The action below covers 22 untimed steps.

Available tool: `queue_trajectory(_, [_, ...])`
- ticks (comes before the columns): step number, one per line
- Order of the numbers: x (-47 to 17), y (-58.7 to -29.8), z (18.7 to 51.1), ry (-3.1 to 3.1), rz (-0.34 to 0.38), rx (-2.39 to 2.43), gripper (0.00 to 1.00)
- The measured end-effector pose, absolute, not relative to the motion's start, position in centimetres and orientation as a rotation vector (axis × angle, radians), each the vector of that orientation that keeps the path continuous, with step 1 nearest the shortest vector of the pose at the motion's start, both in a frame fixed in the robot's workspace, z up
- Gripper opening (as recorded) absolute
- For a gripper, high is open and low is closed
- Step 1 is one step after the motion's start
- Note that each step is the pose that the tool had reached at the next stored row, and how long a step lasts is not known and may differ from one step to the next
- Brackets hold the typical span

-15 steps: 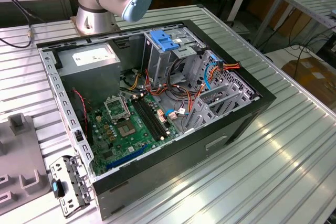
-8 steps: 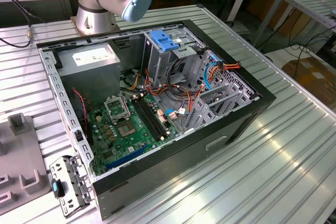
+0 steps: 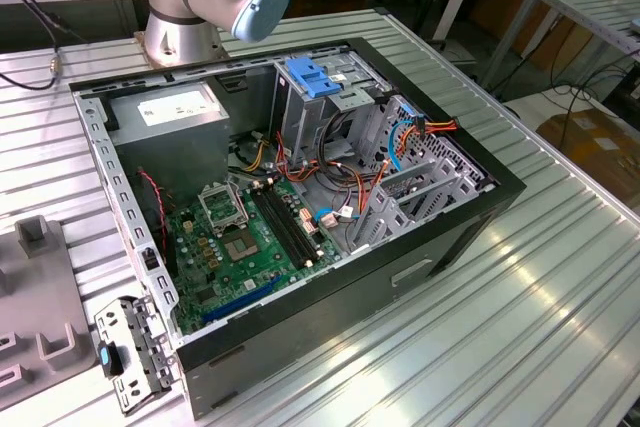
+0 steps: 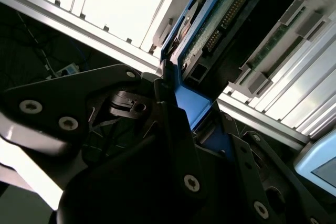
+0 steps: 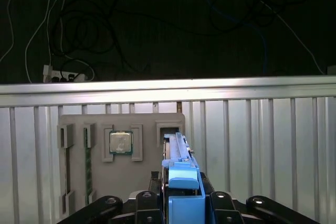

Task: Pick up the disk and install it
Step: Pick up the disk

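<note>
The disk (image 5: 175,153) shows edge-on in the first wrist view, a thin metal body with a blue plastic rail (image 5: 184,190) at the near end. It stands over a slot at the edge of a grey holder tray (image 5: 100,182). My gripper (image 5: 182,203) is shut on the disk, its black fingers (image 5: 152,203) pressing on either side of the blue rail. In the second wrist view the disk (image 4: 212,27) shows its green circuit board and blue rail, running away from the gripper (image 4: 191,106).
The open computer case (image 3: 470,217) lies on the ribbed metal table, with a blue bracket (image 3: 313,78) on the drive cage and the power supply (image 3: 170,112) at the exterior view's left. The tray holds a processor (image 5: 121,142) and memory sticks (image 5: 88,169). A loose metal bracket (image 3: 130,357) lies by the case.
</note>
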State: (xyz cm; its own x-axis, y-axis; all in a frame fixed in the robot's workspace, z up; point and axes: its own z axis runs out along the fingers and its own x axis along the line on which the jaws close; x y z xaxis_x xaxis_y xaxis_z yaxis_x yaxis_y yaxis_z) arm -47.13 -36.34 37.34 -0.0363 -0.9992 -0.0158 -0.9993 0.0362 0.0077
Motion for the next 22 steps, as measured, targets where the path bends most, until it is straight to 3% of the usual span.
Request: queue_trajectory(22, [-47.13,-36.34,38.31,2.257,0.026,-2.176,0.37])
